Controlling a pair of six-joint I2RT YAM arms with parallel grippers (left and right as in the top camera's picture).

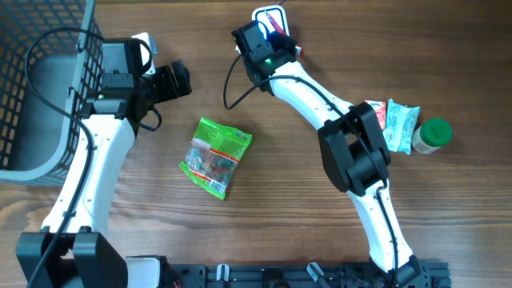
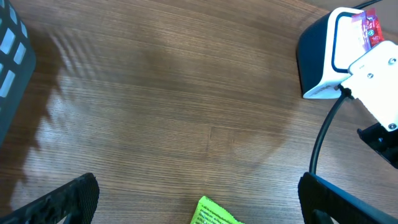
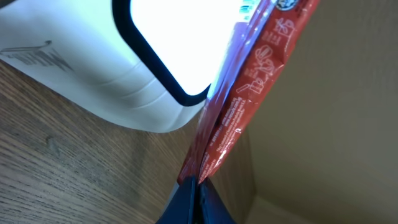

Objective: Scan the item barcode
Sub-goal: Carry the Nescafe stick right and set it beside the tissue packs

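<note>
Red packet (image 3: 242, 106) held up to the scanner (image 3: 93, 81), top centre of the overhead frame.
Nearest, a green bag (image 1: 216, 154) lies flat mid-tabletop. Up and left of it, the left jaws stand wide and empty, close to the basket (image 1: 32, 120) at the left edge. Farthest, the right jaws are pinched tight on the packet's lower end, holding it just beside the scanner's lit window.

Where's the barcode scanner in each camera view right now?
Overhead: scanner at the top edge, centre, partly covered.
Left wrist: upper right corner.
Right wrist: upper left, window glowing.
Shared landmark: the red packet held against the scanner's window.
</note>
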